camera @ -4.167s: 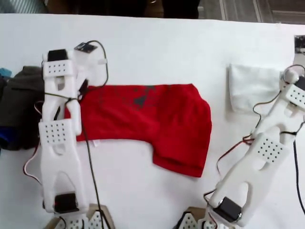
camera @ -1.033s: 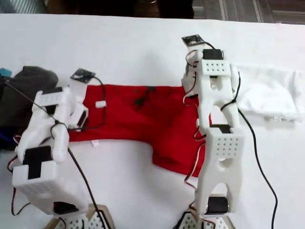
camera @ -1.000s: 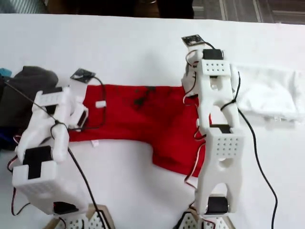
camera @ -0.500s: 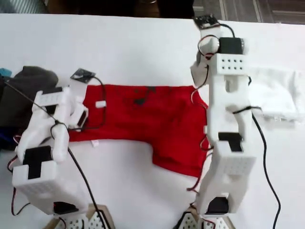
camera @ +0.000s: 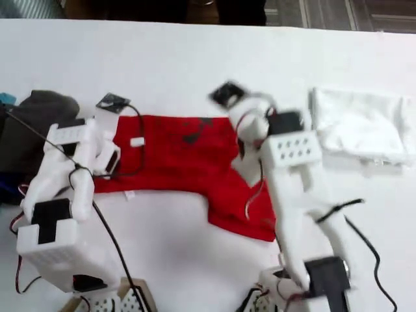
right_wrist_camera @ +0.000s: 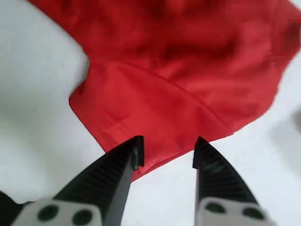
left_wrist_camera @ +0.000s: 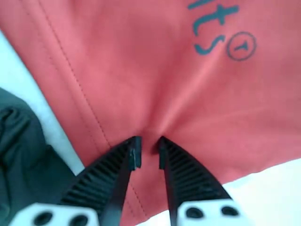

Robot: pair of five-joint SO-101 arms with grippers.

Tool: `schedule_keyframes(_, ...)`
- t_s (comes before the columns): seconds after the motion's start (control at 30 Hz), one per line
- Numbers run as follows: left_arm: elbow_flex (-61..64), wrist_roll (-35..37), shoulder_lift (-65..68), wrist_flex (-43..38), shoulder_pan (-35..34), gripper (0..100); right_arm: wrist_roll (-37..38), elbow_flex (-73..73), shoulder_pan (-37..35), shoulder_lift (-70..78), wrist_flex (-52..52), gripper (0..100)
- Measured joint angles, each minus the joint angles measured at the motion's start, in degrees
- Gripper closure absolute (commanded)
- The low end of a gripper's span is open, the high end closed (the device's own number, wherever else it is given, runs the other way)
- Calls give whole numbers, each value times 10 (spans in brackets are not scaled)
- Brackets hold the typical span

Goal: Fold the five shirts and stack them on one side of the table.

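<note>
1. Plainly, the red shirt (camera: 188, 156) lay spread on the white table (camera: 195, 58). It was a soft knit cloth in a long band, with one broader lobe hanging toward the arms' bases.
2. The left pincer (left_wrist_camera: 148, 150) had its black, ridged fingers (left_wrist_camera: 117, 174) pressed almost together on a small pucker of the red shirt. Creases fanned out from the tips across the cloth.
3. A double line of stitching (left_wrist_camera: 82, 94) ran just beside those tips, straight and fine. Well beyond them sat the dark print (left_wrist_camera: 221, 37), made of curved letters and a ringed mark.
4. Beside the left pincer, on the side away from the other arm, sat a dark grey heap of clothes (camera: 29, 130). It was lumpy and softly folded. A narrow strip of bare table parted it from the shirt's edge.
5. The right pincer (right_wrist_camera: 167, 151) stood partly open over the shirt's broad lobe. A rounded corner of the hem lay just ahead of its tips, and a raised seam crossed the cloth farther on. Whether its fingers touched the cloth I could not tell.
6. Off to the right pincer's far side, away from the left arm, lay a white shirt (camera: 357, 123). It was folded into a rough rectangle, rumpled on top, and lay apart from the red one.
</note>
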Motion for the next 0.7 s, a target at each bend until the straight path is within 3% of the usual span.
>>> schedule_keyframes(0.2, 0, 0, 0, 0, 0, 909, 8, 136, 27, -49, -112, 826)
schedule_keyframes(0.47, 0, 0, 0, 0, 0, 909, -44, 120, 265, -38, -354, 825)
schedule_keyframes(0.7, 0, 0, 0, 0, 0, 909, -44, 120, 280, 15, -357, 825)
